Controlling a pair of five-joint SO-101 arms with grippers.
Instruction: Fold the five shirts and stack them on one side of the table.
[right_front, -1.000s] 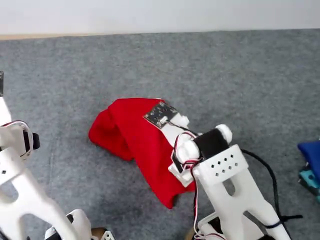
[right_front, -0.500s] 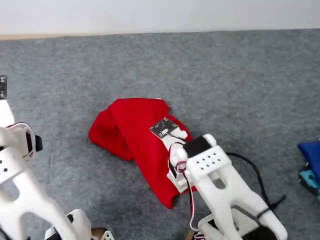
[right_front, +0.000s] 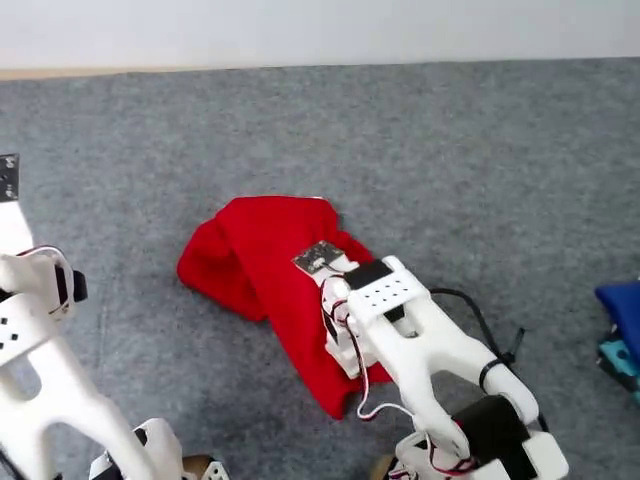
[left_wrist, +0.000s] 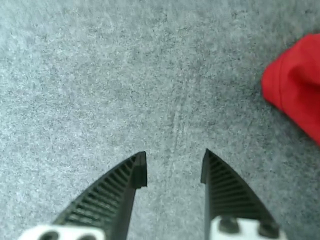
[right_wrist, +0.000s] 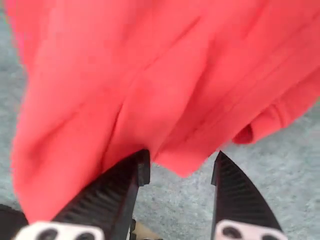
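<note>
Right gripper (right_wrist: 180, 161), jaws spread, hangs low over the near edge of the crumpled red shirt (right_front: 255, 250) lying mid-table on the grey table (right_front: 450, 150); left gripper (left_wrist: 172, 167), likewise spread, hovers over bare tabletop just beside the shirt.

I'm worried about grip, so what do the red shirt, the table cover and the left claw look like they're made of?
Shirt: soft matte knit, probably cotton; it lies in loose rounded folds.
Table cover: grey felt or low-pile carpet, judging by its fuzzy, speckled surface.
Left claw: dark hard plastic, possibly printed; ribbed inner faces, dull finish.
</note>
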